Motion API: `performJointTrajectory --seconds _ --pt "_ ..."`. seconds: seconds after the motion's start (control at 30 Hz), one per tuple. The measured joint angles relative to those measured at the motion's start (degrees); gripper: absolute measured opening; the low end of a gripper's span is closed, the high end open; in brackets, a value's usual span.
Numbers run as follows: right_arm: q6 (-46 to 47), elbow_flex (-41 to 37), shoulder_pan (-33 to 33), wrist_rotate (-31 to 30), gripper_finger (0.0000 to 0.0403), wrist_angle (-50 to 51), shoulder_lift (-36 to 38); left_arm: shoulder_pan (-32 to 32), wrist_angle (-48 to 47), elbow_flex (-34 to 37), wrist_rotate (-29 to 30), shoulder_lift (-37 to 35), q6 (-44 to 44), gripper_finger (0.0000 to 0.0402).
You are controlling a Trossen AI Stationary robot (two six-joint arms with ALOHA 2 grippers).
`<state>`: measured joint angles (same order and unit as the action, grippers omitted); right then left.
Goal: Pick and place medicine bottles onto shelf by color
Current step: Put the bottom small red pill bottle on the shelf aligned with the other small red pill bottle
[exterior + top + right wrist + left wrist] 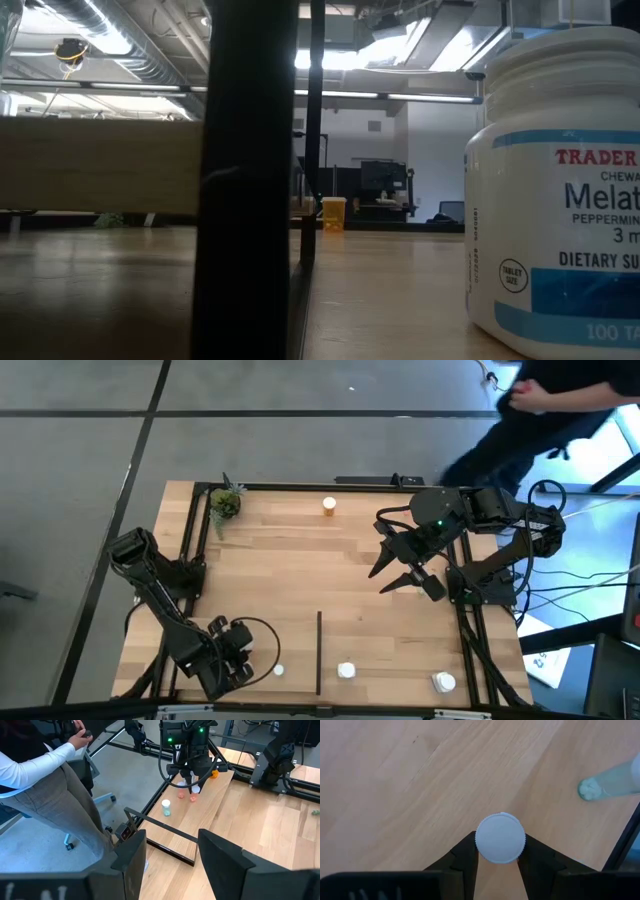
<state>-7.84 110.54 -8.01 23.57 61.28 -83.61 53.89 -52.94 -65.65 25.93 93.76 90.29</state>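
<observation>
Shelf (395,780), white-capped bottle (500,838) between left jaws.

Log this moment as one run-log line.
left gripper: shut on white-capped bottle, near divider strip | right gripper: open, empty, raised | orange bottle: far edge

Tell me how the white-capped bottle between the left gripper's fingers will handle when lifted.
The white-capped bottle looks small, so probably light. Its round ribbed cap should give the left gripper some purchase, though a round body could twist between flat fingers. Standing upright on the smooth wooden shelf, it would likely slide or tip if nudged.
</observation>
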Motion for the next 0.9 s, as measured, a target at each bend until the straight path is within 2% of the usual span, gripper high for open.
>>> performJointTrajectory --seconds 0.9 --pt "0.02 0.00 0.00 0.01 0.0181 -0.26 0.02 -1.01 0.18 0.61 -1.00 -0.04 -0.43 0.0117"
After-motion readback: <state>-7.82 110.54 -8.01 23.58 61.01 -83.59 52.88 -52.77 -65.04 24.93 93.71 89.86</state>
